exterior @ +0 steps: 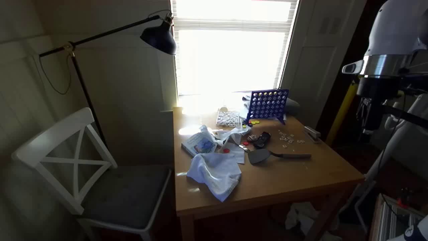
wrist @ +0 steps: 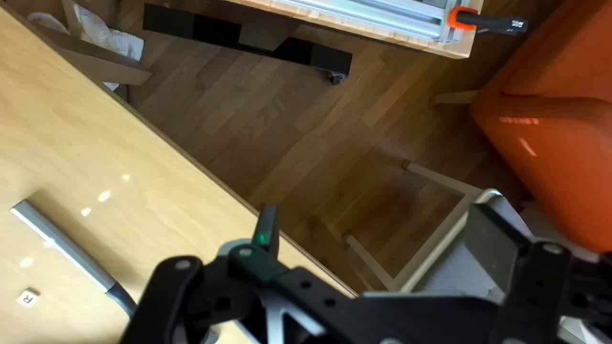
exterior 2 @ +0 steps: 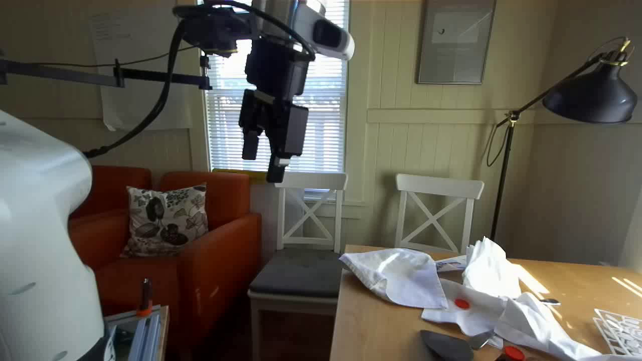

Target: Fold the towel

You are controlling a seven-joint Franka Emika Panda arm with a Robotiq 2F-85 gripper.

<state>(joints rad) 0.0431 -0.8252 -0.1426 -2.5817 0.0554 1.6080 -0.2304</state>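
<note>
A rumpled towel on the cluttered wooden table — bright window beyond — the hand spread wide.

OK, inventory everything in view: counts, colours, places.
table: 1, brown, by window
towel: 1, bluish white, on table
book: 1, pale, by towel
other cloth: count unclear, white, by book
spatula: 1, grey, on table
unclear gadget: 1, black, near spatula
tiles: many, white, on table
discs: several, red and yellow, across table
rack: 1, blue, on table
lattice: 1, white, near rack
chairs: 2, white, near table
lamp: 1, black, near chair
armchair: at least 1, orange, by chair
cushion: 1, pale, on armchair
picture: 1, grey, on wall
gripper: 1, black, open, away from towel
arm: 1, white, carrying gripper
</note>
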